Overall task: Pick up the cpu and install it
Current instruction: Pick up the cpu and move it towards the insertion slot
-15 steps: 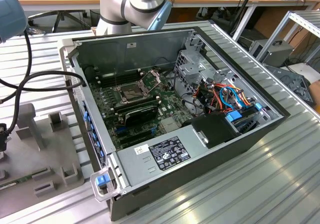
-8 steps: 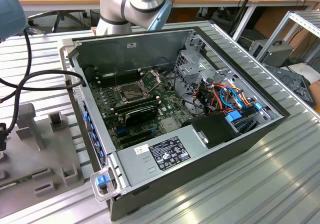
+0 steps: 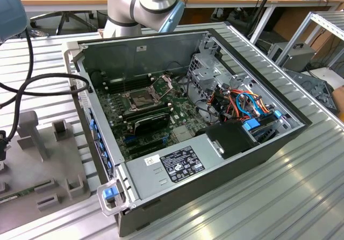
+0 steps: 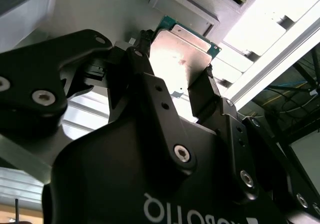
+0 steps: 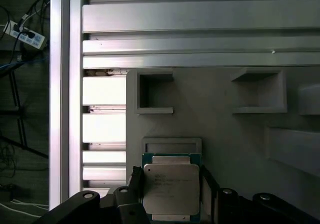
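As pincer [image 5: 171, 196] clamps cpu [image 5: 171, 184] | long axis along fingers [image 4: 200, 96]; metal face showing

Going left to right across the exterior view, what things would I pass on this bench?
Grey plastic holder tray → blue latch tab → dark square socket with metal frame → orange and blue cable bundle → grey metal box.

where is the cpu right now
In both wrist views the cpu is clamped between the jaws, with the grey pocketed tray just behind it.
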Controlling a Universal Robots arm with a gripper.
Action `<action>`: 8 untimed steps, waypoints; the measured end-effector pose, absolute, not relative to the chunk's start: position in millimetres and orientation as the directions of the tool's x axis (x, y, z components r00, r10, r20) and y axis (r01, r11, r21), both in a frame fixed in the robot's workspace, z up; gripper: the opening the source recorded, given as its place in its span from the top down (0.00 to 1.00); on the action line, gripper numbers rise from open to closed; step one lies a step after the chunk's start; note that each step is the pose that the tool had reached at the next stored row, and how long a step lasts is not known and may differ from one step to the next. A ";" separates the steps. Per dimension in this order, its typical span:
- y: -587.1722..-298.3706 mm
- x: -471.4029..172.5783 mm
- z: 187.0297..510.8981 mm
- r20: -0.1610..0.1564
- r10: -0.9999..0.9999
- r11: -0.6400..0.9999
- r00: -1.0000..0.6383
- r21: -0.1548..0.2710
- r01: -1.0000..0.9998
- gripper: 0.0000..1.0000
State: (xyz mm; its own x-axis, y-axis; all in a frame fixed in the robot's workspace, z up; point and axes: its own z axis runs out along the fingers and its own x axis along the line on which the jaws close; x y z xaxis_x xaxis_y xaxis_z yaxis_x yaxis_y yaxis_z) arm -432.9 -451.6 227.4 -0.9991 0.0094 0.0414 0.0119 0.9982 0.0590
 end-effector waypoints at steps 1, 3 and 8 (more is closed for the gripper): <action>-451.6 -432.9 227.7 0.041 0.009 0.998 -0.999 0.059 0.012 0.45; -451.6 -432.9 228.4 0.041 0.009 0.998 -0.999 0.060 0.012 0.45; -451.6 -432.9 230.5 0.041 0.009 0.998 -0.999 0.060 0.012 0.45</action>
